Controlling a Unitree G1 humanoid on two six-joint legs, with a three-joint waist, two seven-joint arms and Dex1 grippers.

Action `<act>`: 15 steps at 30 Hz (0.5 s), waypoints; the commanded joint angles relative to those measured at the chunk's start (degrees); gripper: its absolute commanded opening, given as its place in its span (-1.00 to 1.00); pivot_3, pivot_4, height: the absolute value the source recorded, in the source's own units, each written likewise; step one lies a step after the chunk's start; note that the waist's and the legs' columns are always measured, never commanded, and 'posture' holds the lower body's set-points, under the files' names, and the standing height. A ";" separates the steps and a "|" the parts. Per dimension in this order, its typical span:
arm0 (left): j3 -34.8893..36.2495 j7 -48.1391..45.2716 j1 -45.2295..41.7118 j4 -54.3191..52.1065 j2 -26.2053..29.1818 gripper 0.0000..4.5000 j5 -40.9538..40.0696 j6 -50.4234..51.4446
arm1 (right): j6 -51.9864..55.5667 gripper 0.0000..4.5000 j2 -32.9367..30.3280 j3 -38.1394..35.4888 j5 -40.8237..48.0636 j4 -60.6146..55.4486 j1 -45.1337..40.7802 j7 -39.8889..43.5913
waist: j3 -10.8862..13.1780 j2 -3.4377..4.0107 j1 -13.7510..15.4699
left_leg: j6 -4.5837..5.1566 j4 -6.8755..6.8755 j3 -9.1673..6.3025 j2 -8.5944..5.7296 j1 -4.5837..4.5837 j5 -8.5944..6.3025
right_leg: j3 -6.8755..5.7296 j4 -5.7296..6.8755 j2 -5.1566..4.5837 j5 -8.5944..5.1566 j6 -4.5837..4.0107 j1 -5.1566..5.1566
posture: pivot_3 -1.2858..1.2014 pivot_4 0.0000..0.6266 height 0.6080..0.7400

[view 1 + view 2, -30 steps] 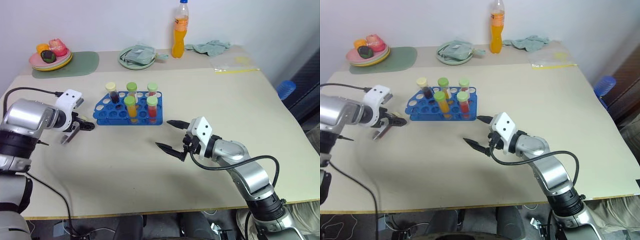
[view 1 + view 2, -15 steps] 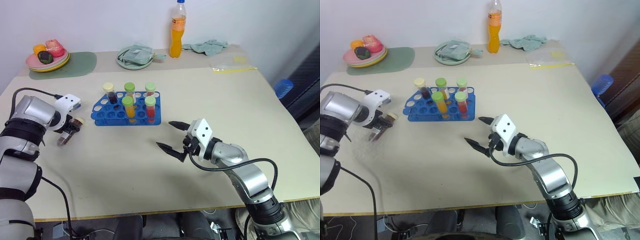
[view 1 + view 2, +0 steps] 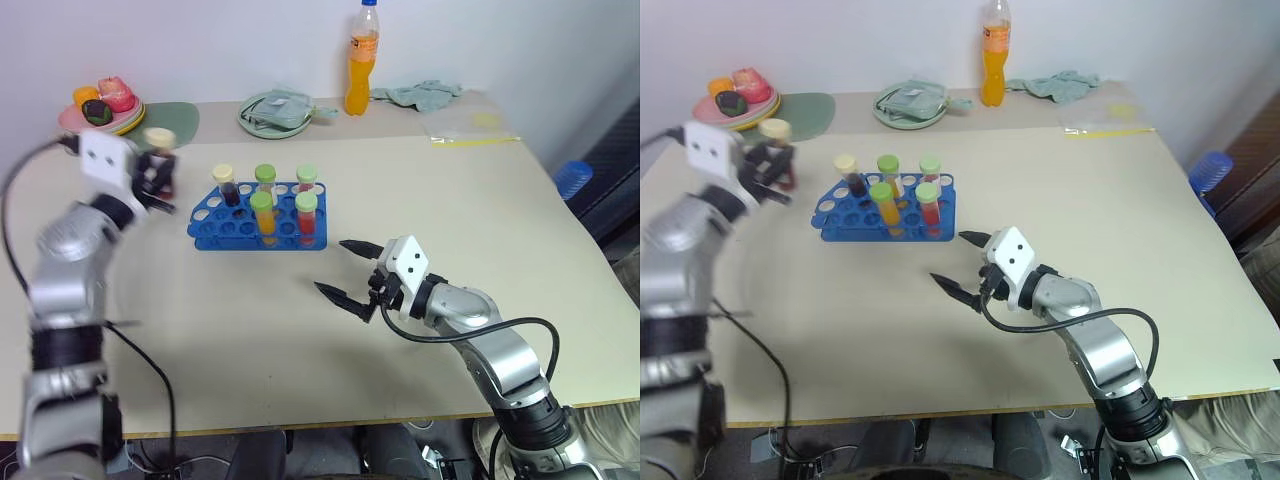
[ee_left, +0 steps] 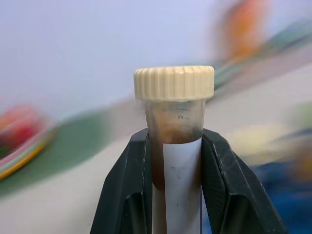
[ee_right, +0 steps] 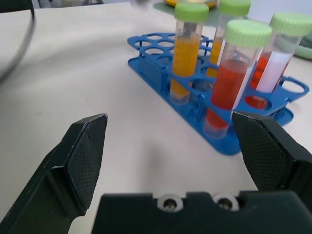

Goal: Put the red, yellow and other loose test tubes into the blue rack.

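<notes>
Cream-capped tube lifted, to be seated in the blue rack.

On the table [image 3: 420, 190], the blue rack [image 3: 257, 222] carries five capped tubes; empty holes are seen along its left side and front row. The right gripper [image 3: 348, 270] is held wide open and empty, near the rack's right end. The left gripper [image 3: 160, 172] is clamped on the cream-capped test tube [image 4: 174, 119], raised just left of the rack. The tube should be kept upright, centred over an empty left-end hole, lowered straight, and released only once seated.

Both arms are silver-grey metal with black joint bands. Each wrist carries a white block, and a black cable loops along each arm. The left gripper [image 4: 173, 192] and right gripper [image 3: 346, 270] have black tapered fingers; the right fingers' [image 5: 85, 156] pads are cross-hatched, with two screws between their bases.
</notes>
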 commanded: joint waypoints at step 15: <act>-6.38 15.93 6.33 1.93 -12.16 -0.66 14.85 -14.30 | -0.57 1.00 0.62 -0.37 0.22 -0.65 -1.05 -0.21 | -0.01 0.01 0.22 | 0.01 0.01 0.07 -0.03 0.07 0.00 | -0.04 0.04 0.14 0.00 -0.01 0.11 | 0.03 -0.52 1.00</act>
